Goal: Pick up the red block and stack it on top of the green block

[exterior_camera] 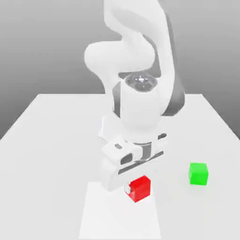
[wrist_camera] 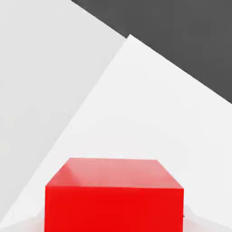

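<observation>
The red block (exterior_camera: 140, 188) rests on the white table near its front edge, and it looms close in the hand view as the same red block (wrist_camera: 113, 192). My gripper (exterior_camera: 137, 190) is down over it, with the hand tilted and a white fingertip (exterior_camera: 126, 189) pressed against the block's side toward the exterior view's left. The jaws are shut on the block, which still looks to be on the table. The green block (exterior_camera: 198, 173) stands apart on the table, toward the exterior view's right and slightly farther back.
The white table (exterior_camera: 51, 140) stretches wide on both sides. A brighter rectangular patch (exterior_camera: 98, 220) lies on it under and in front of the red block. The arm's bulky white links (exterior_camera: 136, 103) rise behind the hand.
</observation>
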Robot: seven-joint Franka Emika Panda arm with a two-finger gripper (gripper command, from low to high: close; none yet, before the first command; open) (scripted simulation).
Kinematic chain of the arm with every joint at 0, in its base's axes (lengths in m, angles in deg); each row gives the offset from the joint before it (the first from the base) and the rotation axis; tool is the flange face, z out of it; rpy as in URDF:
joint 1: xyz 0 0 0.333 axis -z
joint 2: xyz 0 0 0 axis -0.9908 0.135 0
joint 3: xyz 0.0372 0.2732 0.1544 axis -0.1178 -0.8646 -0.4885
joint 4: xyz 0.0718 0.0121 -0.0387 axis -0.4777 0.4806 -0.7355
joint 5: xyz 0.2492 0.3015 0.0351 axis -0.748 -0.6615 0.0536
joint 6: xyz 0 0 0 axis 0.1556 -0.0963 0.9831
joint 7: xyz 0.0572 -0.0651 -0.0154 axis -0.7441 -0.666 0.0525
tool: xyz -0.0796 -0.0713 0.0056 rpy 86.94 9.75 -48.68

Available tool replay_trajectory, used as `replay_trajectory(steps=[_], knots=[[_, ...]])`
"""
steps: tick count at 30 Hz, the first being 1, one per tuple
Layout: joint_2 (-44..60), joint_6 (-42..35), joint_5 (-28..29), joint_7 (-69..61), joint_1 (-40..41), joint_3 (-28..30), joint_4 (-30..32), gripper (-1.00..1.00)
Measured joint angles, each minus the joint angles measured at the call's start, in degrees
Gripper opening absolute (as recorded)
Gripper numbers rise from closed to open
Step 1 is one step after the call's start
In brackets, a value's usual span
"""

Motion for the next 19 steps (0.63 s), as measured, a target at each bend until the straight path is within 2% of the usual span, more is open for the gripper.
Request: replay_trajectory(steps=[5,9,15,16,19], knots=[[-5.5,-3.1,-1.9,12.3,-10.6,-6.4,2.3,-1.00],[-8.8,-4.6,-3.1,22.1,-15.9,-12.3,4.0,-1.00],[1.4,5.3,3.7,28.9,-16.4,-12.4,3.9,-1.00],[3.1,6.8,5.1,29.9,-16.7,-11.8,3.9,1.00],[3.1,6.8,5.1,29.9,-16.7,-11.8,3.9,1.00]])
